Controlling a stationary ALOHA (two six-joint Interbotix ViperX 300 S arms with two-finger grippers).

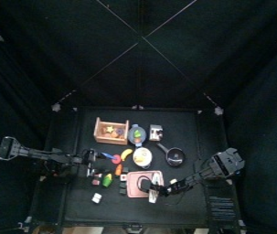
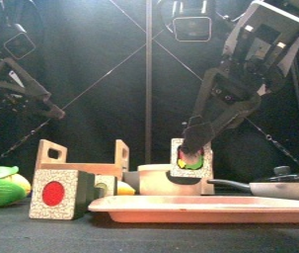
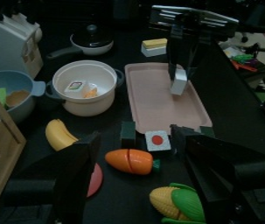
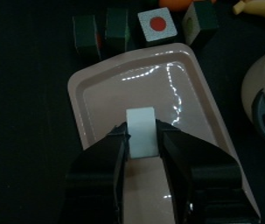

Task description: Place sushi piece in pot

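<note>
2 jaws of the right pincer [image 4: 138,150] clamp a sushi piece [image 4: 138,133] above the pink tray [image 4: 105,87].

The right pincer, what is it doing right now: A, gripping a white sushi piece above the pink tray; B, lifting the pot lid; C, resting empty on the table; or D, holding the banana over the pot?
A: the right wrist view shows the right pincer closed on a white sushi piece, with the pink tray beneath it.
</note>
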